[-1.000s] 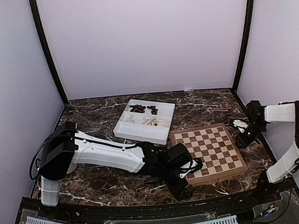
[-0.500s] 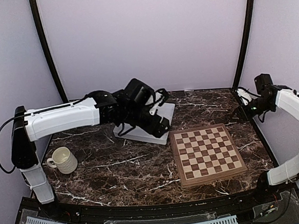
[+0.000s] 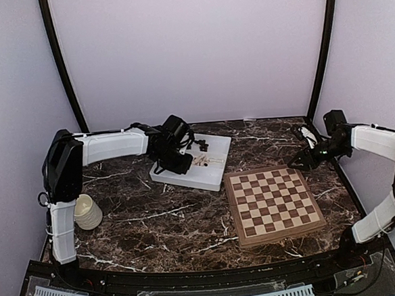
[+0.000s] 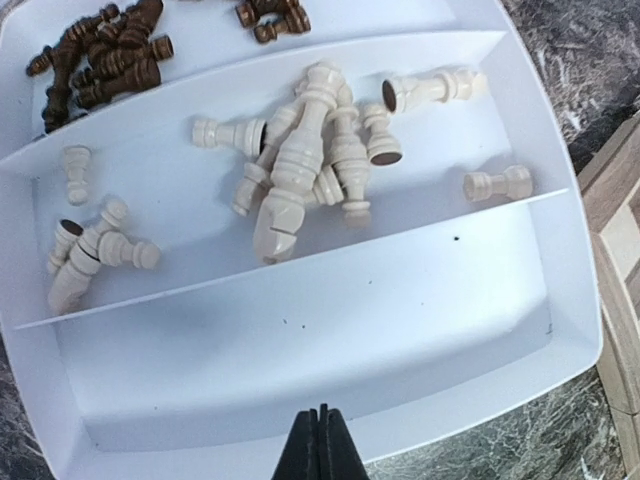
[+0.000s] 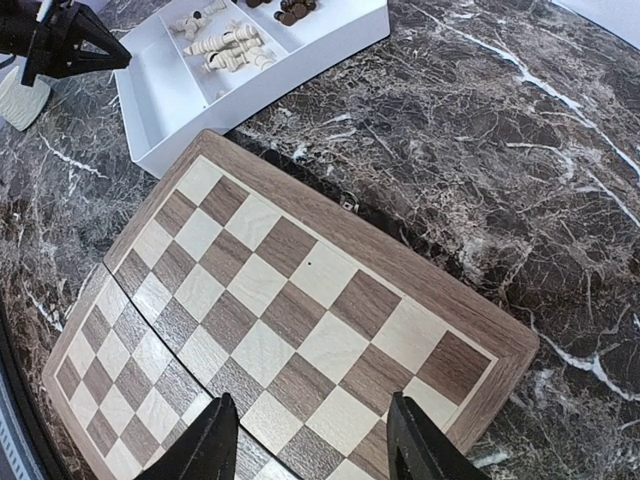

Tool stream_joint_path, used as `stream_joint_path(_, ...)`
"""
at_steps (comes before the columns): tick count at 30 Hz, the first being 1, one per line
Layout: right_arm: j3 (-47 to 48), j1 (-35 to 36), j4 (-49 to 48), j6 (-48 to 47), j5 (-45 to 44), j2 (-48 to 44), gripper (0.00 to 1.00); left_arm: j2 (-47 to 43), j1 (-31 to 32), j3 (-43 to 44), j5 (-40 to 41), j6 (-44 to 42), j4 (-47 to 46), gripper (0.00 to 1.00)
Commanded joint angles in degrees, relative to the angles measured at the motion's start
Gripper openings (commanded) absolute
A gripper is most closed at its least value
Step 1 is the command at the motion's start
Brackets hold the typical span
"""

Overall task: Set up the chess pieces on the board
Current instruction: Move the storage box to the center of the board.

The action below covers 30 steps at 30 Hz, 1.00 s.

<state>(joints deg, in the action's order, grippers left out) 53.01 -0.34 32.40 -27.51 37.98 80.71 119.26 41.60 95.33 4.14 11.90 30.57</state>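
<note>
The chess pieces lie loose in a white divided tray (image 4: 300, 340). Cream ones (image 4: 310, 150) fill its middle compartment and dark brown ones (image 4: 100, 55) the far one. The nearest compartment holds nothing. My left gripper (image 4: 320, 448) hangs over the tray's near rim, shut with nothing in it; from the top view the left gripper (image 3: 170, 167) sits at the tray's left side. The board (image 3: 274, 202) lies bare at the right. My right gripper (image 5: 315, 440) hovers open above the board (image 5: 270, 300) near its far right corner, holding nothing.
A cream ribbed mug (image 3: 87, 211) stands at the left by the left arm's base. The tray (image 3: 210, 177) sits just behind the board's far left corner. Dark marble table (image 3: 162, 225) surrounds both, with walls close on three sides.
The left arm swung from the board's near left edge back to the tray and its jaws closed. The right arm shifted to the board's far right corner.
</note>
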Motion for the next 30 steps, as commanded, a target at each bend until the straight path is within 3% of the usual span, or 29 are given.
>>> stream_joint_path(1,-1.4,1.7,-4.0,0.1,2.3,-1.0,0.52,1.2,-0.7,0.6,-1.6,1.9,0.8,0.0)
stream_joint_path(9,-1.3,1.7,-4.2,-0.3,1.4,0.2,0.52,2.8,-2.1,-0.1,-2.2,1.3,4.6,0.0)
stream_joint_path(13,-1.3,1.8,-4.1,-0.3,1.7,0.2,0.52,0.2,-2.2,-5.0,-2.4,1.5,6.8,0.0)
stream_joint_path(30,-3.1,1.8,-4.2,-0.4,1.2,-2.1,0.52,-38.5,-2.1,-51.7,-1.0,17.9,5.0,0.0)
